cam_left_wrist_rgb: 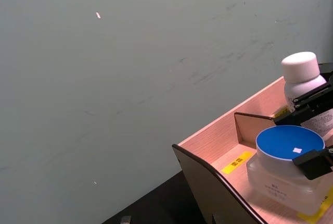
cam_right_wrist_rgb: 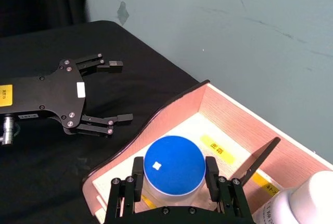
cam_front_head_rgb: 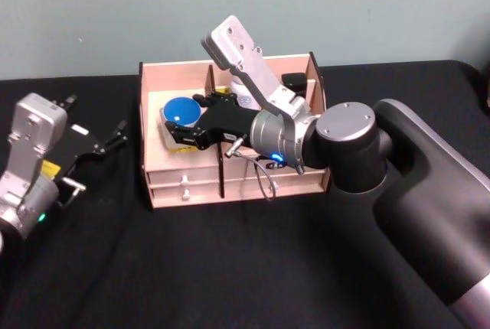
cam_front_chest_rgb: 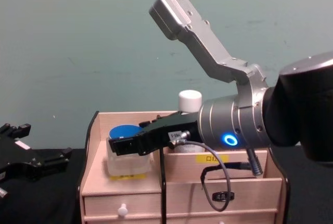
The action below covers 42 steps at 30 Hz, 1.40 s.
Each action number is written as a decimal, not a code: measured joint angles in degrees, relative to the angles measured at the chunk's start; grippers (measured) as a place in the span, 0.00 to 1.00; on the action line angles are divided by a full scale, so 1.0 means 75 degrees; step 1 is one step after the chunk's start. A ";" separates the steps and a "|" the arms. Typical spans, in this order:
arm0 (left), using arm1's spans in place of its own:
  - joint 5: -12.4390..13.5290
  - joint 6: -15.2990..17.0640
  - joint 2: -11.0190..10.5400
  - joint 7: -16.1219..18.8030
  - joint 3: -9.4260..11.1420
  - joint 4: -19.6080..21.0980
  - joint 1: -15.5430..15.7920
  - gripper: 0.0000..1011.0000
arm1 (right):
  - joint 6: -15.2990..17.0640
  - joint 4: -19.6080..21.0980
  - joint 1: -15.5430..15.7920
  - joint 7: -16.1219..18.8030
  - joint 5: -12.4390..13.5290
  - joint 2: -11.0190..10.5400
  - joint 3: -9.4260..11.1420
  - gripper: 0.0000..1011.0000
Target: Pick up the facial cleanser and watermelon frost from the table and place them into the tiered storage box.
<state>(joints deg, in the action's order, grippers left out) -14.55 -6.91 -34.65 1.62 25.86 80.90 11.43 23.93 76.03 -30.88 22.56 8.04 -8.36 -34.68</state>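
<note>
I'm lowering the blue-lidded jar (cam_front_head_rgb: 181, 112) into the organiser's (cam_front_head_rgb: 230, 191) left compartment, my right gripper (cam_right_wrist_rgb: 173, 174) clamped on its sides. Next I'm guessing fingers spread, then lift out. A white-capped bottle (cam_front_chest_rgb: 189, 100) sits at the jar's 3 o'clock, label unreadable. My left gripper (cam_front_head_rgb: 98, 144) is idling open at the organiser's 9 o'clock.

Blue-lidded clear jar (cam_right_wrist_rgb: 174, 168) upright in left compartment of the tiered storage box (cam_front_head_rgb: 180, 180), pale wood, dark curved sides, yellow labels, white-knobbed drawers. White-capped bottle (cam_left_wrist_rgb: 300, 75) upright in adjacent compartment behind divider.
</note>
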 joint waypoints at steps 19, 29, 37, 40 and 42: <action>0.0000 0.0000 0.0000 0.0000 0.0000 0.0000 -0.0001 1.00 | -0.0337 0.0099 0.0103 -0.0096 -0.0140 -0.0007 0.0096 0.99; 0.0000 0.0000 0.0000 0.0000 0.0000 0.0000 0.0000 1.00 | -0.0811 0.0871 0.0425 -0.0059 -0.0118 -0.0177 0.0400 0.99; 0.0000 0.0000 0.0000 0.0000 0.0000 0.0000 0.0000 1.00 | -0.1375 0.2011 0.0963 -0.0016 0.0187 -0.0591 0.0790 0.99; 0.0000 0.0000 0.0000 0.0000 0.0000 0.0000 0.0000 1.00 | -0.1683 0.2512 0.1303 -0.0183 0.0250 -0.0794 0.1014 0.99; 0.0000 0.0000 0.0000 0.0000 0.0000 0.0000 0.0000 1.00 | -0.1844 0.2715 0.1470 -0.0294 0.0252 -0.0900 0.1135 0.99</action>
<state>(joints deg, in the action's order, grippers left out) -14.55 -6.91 -34.65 1.62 25.86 80.90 11.43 10.10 96.39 -19.85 20.35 9.93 -15.11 -26.17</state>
